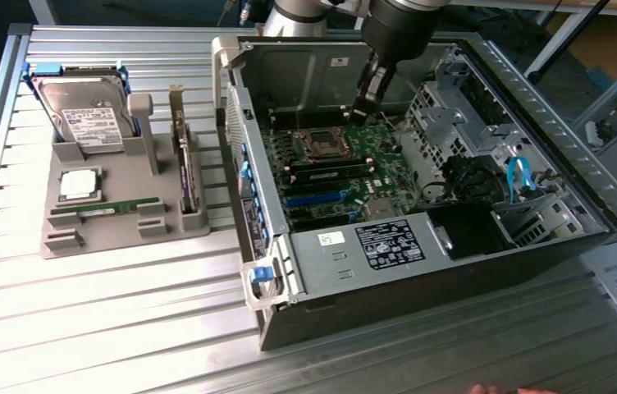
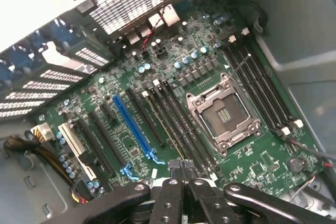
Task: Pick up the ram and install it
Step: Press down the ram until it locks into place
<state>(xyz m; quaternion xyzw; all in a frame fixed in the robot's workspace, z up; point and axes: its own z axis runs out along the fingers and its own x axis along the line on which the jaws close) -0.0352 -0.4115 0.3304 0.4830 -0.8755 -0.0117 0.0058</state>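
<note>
1. You see the gripper pressed together with nothing in it, above the case, high over the motherboard.
2. The ram lies on the grey holder, beside the case.

1. A hard drive stood upright at the far end of the grey holder.
2. A square silver processor lay flat near the holder's middle.
3. A dark expansion card stood on edge along the holder's side nearest the open computer case.
4. An empty processor socket sat on the green motherboard.
</note>
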